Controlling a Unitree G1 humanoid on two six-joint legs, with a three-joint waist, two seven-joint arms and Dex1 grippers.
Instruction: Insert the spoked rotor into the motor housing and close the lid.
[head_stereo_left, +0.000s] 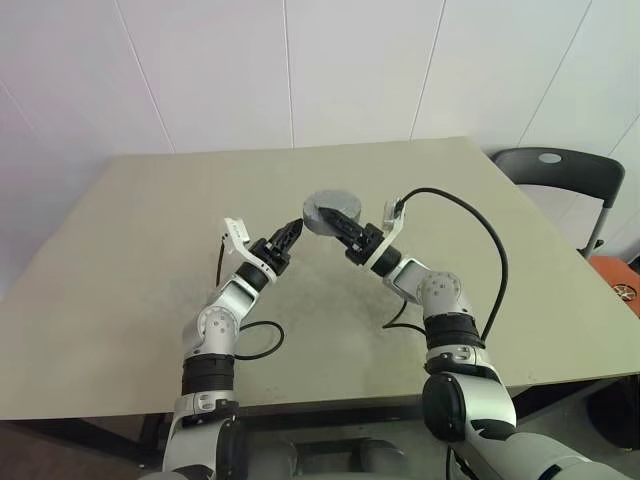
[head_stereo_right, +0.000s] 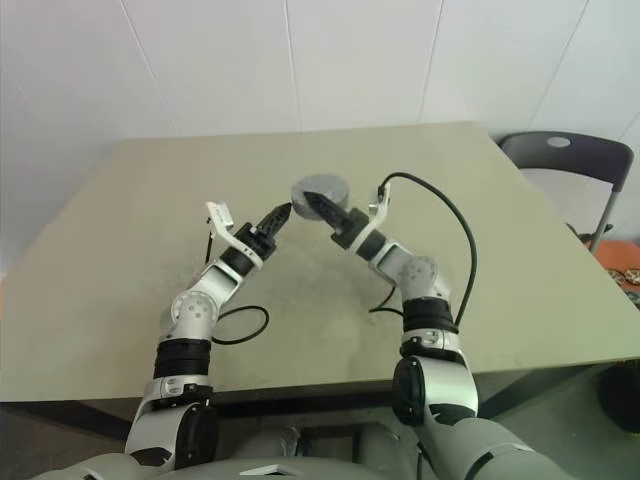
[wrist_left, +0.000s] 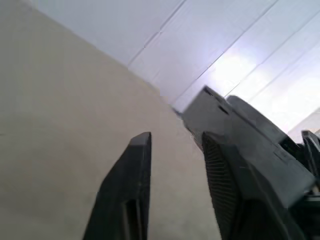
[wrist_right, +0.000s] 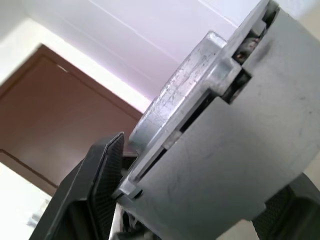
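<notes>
A: Beige tabletop (head_stereo_left: 130, 260), white panelled wall behind. On the left?

B: Left gripper (head_stereo_left: 288, 236), black fingers parted and empty, tips just beside the round grey motor housing (head_stereo_left: 326, 210).

A: And the housing?

B: Held above the table, clamped edge-on in the right gripper (head_stereo_left: 338, 222), silver lid (wrist_right: 185, 90) apparently seated. Black chair (head_stereo_left: 560, 180) far right; nothing blocks.

Motor housing (head_stereo_left: 326, 208) is sitting raised above the table, pinched at its rim; round grey body, tilted. Silver lid (wrist_right: 185, 95) is lying closed against it, a thin seam showing.
</notes>
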